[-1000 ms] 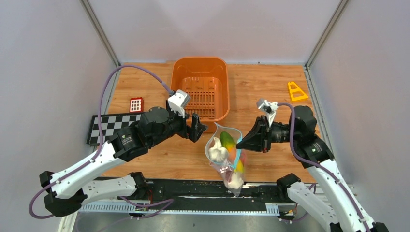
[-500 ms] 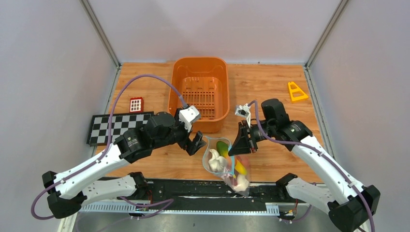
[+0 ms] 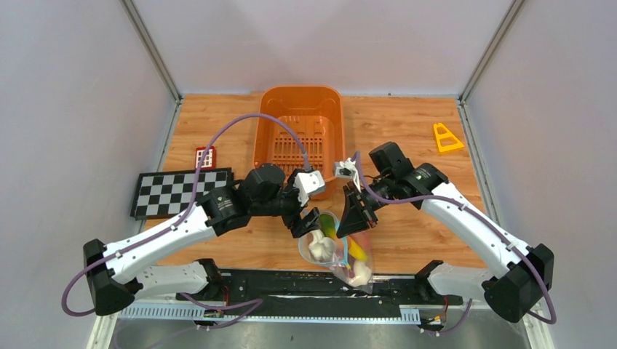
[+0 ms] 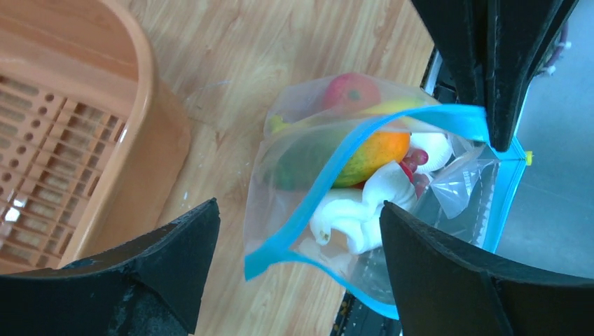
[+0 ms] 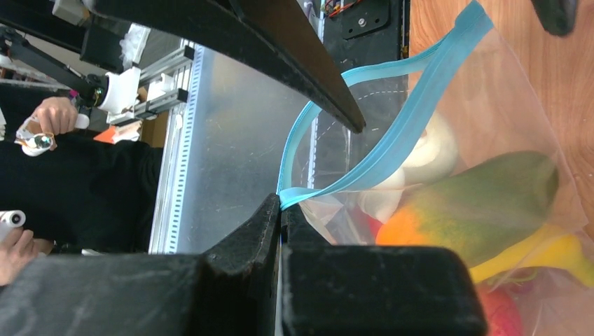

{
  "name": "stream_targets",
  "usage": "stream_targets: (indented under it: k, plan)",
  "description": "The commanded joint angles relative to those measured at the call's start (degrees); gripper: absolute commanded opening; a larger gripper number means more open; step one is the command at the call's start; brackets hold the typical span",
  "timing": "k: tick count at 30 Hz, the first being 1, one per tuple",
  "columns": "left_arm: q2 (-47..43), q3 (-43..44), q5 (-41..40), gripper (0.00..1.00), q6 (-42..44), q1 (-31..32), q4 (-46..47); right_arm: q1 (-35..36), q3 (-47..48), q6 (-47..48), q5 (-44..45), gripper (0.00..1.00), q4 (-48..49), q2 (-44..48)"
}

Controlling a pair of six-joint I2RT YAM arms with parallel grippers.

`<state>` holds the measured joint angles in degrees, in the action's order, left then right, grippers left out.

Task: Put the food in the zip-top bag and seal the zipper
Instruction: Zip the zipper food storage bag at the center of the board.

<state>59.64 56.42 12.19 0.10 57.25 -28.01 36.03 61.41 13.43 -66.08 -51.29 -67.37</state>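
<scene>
Teal zipper (image 5: 382, 152) gapes, one end pinched in the tightly closed right gripper (image 3: 351, 218); the left gripper (image 3: 308, 222) stands wide at the open rim. Since a second ago both arms have slid toward the top view's lower centre, bringing the zip-top bag (image 3: 342, 254) nearer the black rail (image 3: 291, 285). Both wrist views show the food (image 4: 371, 155) inside clearly, with the orange basket (image 4: 84, 140) at upper left in the left one.
</scene>
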Motion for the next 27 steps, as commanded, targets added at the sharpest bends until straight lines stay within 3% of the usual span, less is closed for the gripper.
stream_targets:
  k: [1,7,11,14,22,23,27]
  plan:
    - [3.27,4.17,4.27,0.81,4.51,-0.13,0.76,0.83,4.93,8.61,-2.29,0.00,-5.73,-1.70]
    - [4.65,4.40,3.77,0.51,4.87,-0.15,-0.21,0.80,6.28,10.08,-1.99,0.00,-6.55,-1.66]
    - [4.28,4.07,4.16,0.25,3.79,-0.13,0.58,0.81,6.25,8.45,-0.14,0.00,-4.70,-0.99]
    - [3.04,3.43,3.17,0.00,1.89,-0.13,2.41,0.80,4.64,2.49,5.31,0.10,0.41,1.30]
    - [-2.11,1.86,-7.80,0.00,-10.15,-0.17,4.24,0.80,-5.50,-16.72,26.36,0.62,19.03,20.04]
    - [-2.56,1.79,-10.22,0.00,-14.28,-0.23,4.19,0.82,-8.84,-18.23,28.70,0.74,23.28,23.83]
    - [-4.49,0.89,-15.47,0.00,-24.93,-0.21,5.70,0.89,-21.04,-22.92,34.25,0.83,35.30,40.17]
